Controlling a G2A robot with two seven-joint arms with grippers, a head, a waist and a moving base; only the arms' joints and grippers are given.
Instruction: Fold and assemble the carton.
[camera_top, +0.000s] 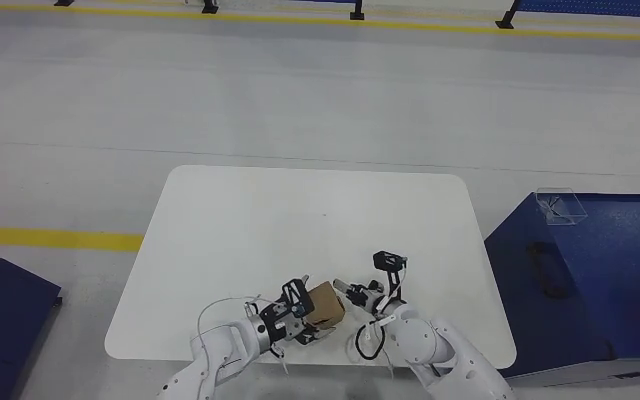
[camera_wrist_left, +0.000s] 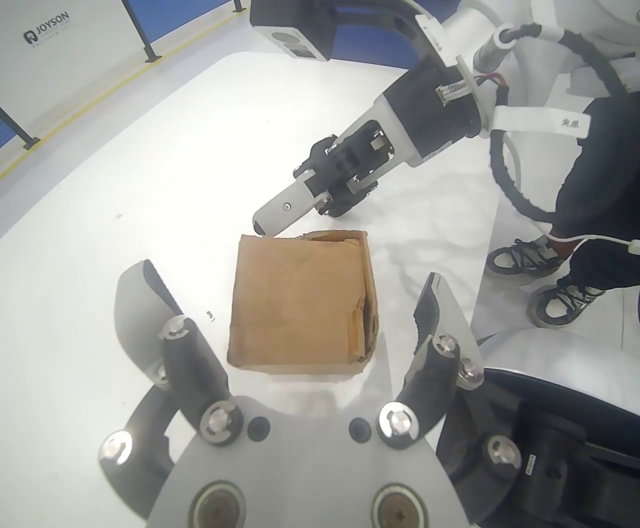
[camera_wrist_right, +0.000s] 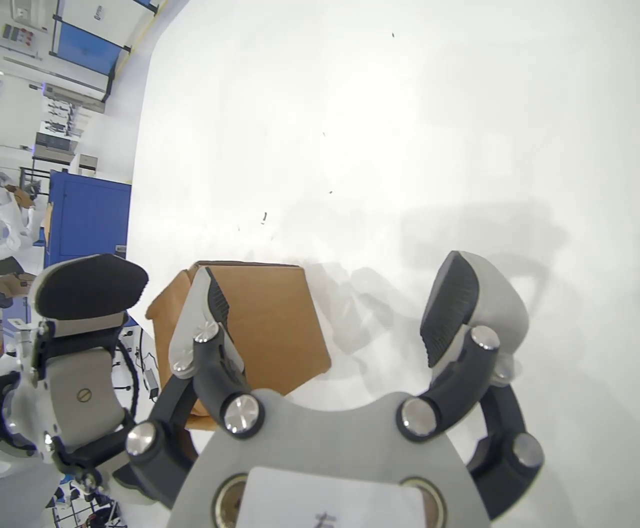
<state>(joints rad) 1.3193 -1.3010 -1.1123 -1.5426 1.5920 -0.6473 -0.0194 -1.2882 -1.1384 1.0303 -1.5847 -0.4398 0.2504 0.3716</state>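
Carton nearly boxed — one seam to go

The carton (camera_wrist_left: 300, 305) stands near the table (camera_top: 300, 210) front edge between my grippers. Its walls are up, but one side flap gapes and looks crumpled, so I judge it wants pressing in. Left gripper (camera_wrist_left: 287, 287) is spread wide around it, not touching; right gripper (camera_wrist_right: 332, 280) is open too — one fingertip at a top corner. The blue cabinet (camera_top: 570, 280) sits well apart.

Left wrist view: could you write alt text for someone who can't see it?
A brown cardboard carton sits on a white table between the open fingers of the left gripper, with flaps loosely folded along one side. The right gripper is at the far side, one fingertip at the carton's top edge.
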